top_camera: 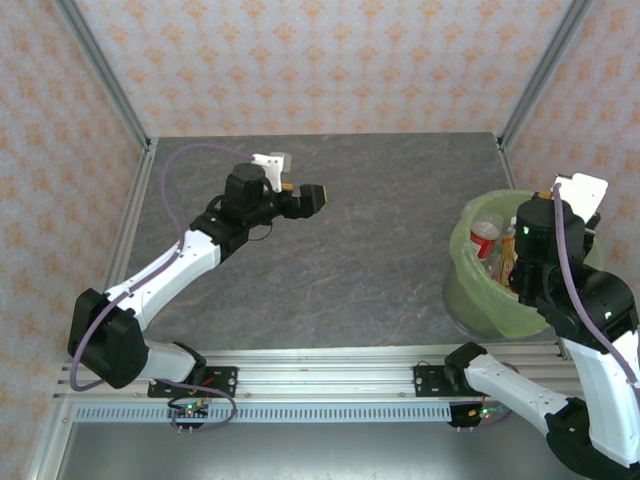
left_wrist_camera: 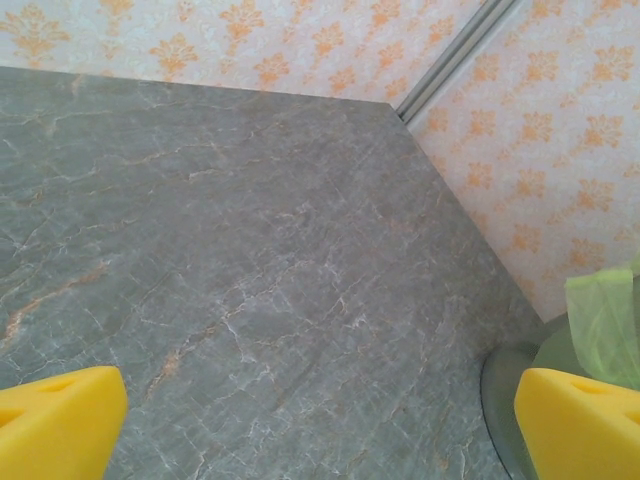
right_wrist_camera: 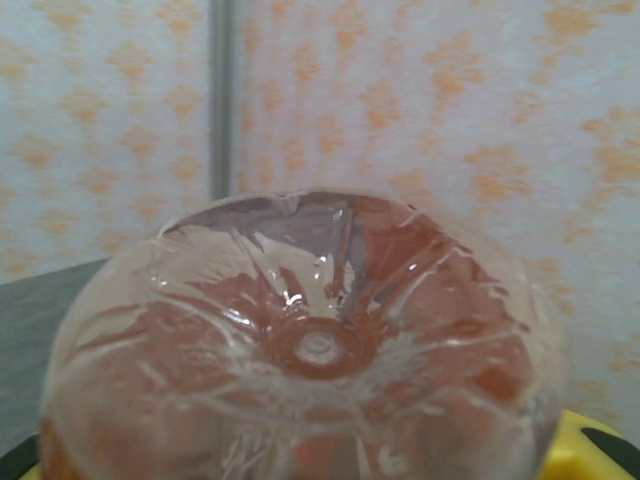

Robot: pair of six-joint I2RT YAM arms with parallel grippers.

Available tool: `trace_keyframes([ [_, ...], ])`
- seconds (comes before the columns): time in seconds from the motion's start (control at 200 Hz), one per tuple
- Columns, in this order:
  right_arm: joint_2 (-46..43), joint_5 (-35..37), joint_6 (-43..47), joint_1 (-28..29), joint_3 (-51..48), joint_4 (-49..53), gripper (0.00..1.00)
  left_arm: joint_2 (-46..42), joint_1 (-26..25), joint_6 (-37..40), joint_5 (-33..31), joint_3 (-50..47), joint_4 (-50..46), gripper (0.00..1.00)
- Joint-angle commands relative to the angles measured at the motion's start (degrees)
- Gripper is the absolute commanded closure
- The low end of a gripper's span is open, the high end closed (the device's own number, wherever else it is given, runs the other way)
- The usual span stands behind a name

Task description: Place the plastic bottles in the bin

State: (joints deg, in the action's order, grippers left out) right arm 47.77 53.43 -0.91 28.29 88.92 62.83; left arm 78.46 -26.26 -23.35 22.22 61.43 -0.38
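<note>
bottle in hand (right_wrist_camera: 310,340): clear with a reddish tint, its base facing the right wrist camera, pinched in the right gripper (right_wrist_camera: 310,452).
bin (top_camera: 470,292): green-lined and directly below the right gripper; other bottles (top_camera: 486,240) already lie inside, just left of that gripper.
step: judged to be the drop, with the bottle hanging over the bin's mouth.
next move: calls for parting the fingers so the bottle falls free; the mouth is wide, so little aiming seems needed.
right arm: rises from its base, wrist nearly level over the bin.
left gripper (top_camera: 312,196): spread wide with nothing between the fingers, above bare bench (top_camera: 380,262); the bin is well off to its right.
left arm: stretched forward over mid-bench.
</note>
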Motion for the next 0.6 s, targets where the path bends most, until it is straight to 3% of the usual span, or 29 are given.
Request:
trace_keyframes([
  [0.0,-2.13,6.69,2.43,-2.24,-1.16,2.03,0.65,0.52,0.83,-1.93,1.81,0.05,3.41,0.00],
  [0.12,1.59,3.12,1.26,-7.34,-2.57,5.83,0.63,1.46,1.22,-3.16,3.08,0.21,4.38,0.00],
  [0.285,6.14,-13.08,3.57,-25.22,-7.39,-0.10,0.65,1.17,1.43,-4.20,3.54,0.00,4.51,0.00],
  [0.375,7.02,-19.35,3.79,-32.23,-9.77,-2.24,0.66,0.00,1.51,-3.83,2.91,-0.64,3.35,0.00],
  [0.596,6.21,-15.93,4.08,-36.16,-16.91,-5.15,0.64,-0.74,1.67,-3.01,1.89,-1.14,1.16,0.00],
])
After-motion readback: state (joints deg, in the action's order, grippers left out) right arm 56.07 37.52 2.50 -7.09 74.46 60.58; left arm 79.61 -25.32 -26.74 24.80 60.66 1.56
